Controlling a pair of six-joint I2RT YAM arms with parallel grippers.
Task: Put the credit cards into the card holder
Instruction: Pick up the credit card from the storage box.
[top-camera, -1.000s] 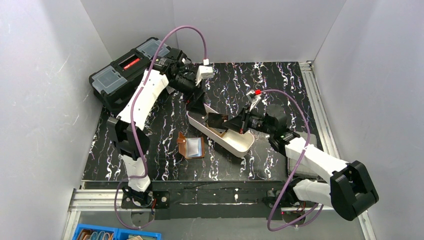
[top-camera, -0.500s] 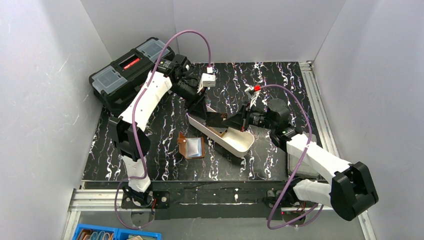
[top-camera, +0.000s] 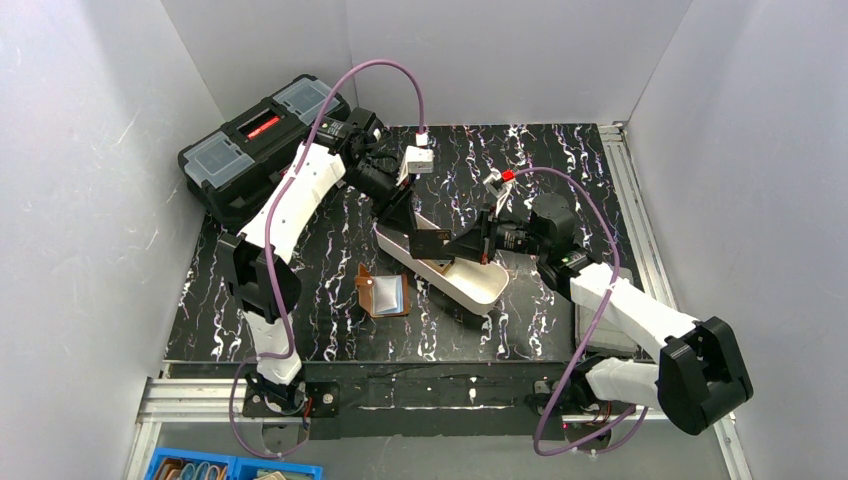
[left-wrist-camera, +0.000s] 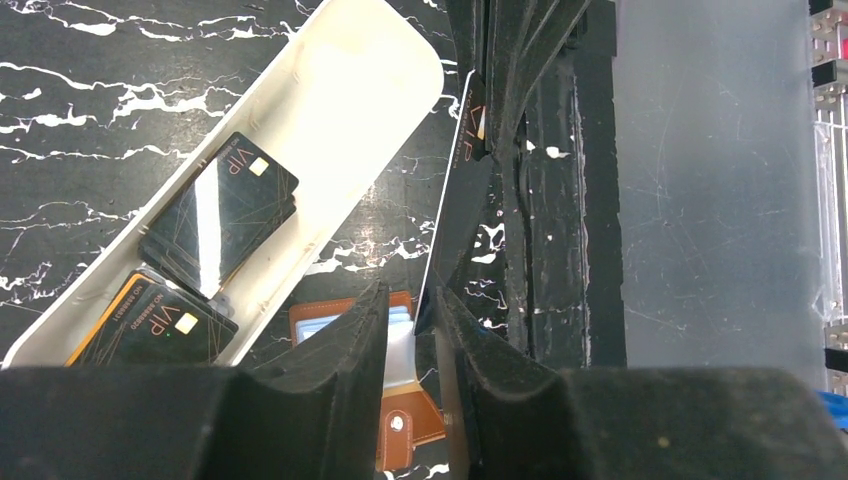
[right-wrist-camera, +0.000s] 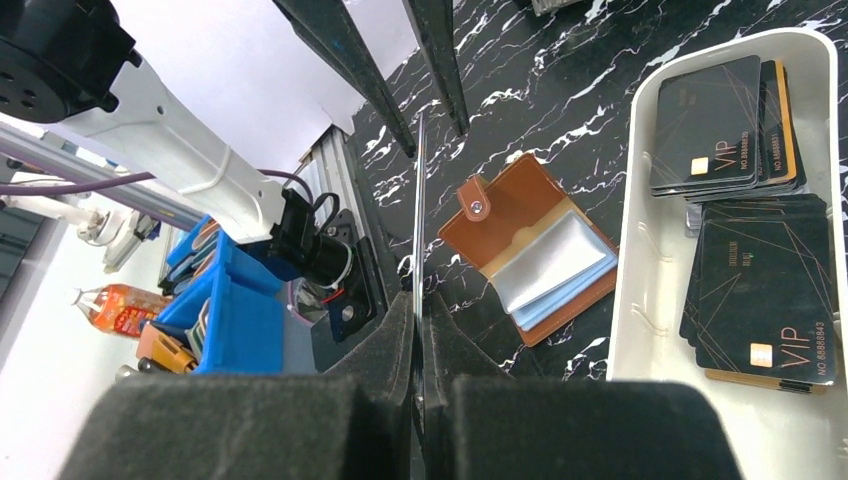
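One credit card (top-camera: 433, 241) hangs in the air above the white tray (top-camera: 470, 285), with my right gripper (top-camera: 468, 246) shut on it. The right wrist view shows this card edge-on (right-wrist-camera: 418, 200) between the right gripper's (right-wrist-camera: 418, 300) pressed fingers. My left gripper (top-camera: 400, 215) reaches the card's other end. Its jaws (left-wrist-camera: 412, 295) are narrowly open around the card (left-wrist-camera: 462, 130), which lies near the right finger with a gap on the left. The card holder (top-camera: 384, 293) lies open on the table, brown with blue-grey lining (right-wrist-camera: 530, 255) (left-wrist-camera: 420, 415). Several more credit cards (right-wrist-camera: 720, 125) (left-wrist-camera: 220, 210) lie stacked in the tray.
A black toolbox (top-camera: 255, 145) sits at the back left, just behind the left arm. Blue bins (top-camera: 225, 468) stand below the table's near edge. An aluminium rail (top-camera: 630, 200) runs along the right side of the table.
The left gripper's jaws have narrowed from wide open to a small gap around the raised card. The right gripper has shifted slightly left, still holding the card.
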